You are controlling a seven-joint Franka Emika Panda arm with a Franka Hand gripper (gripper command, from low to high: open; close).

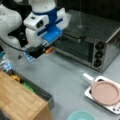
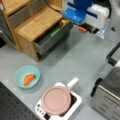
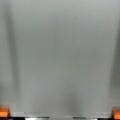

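Gripper [image 1: 40, 51] raised above grey table [image 1: 65, 77], fingertips [image 3: 3, 112] spread wide, grasping nothing; open drawer [image 2: 51, 37] nearest, at table edge.

Your gripper [image 2: 87, 28], with its orange-tipped fingers [image 2: 82, 29], hangs above bare grey tabletop [image 2: 75, 60], holding nothing. Just left of it sits the open grey drawer [image 2: 51, 38] of the wooden cabinet [image 2: 37, 23], a yellow object [image 2: 63, 23] and a green object [image 2: 55, 32] inside. Well below the gripper you see a round pink pan [image 2: 56, 100] on a white stove [image 2: 75, 102], and a teal bowl [image 2: 18, 75] holding an orange carrot [image 2: 28, 79].
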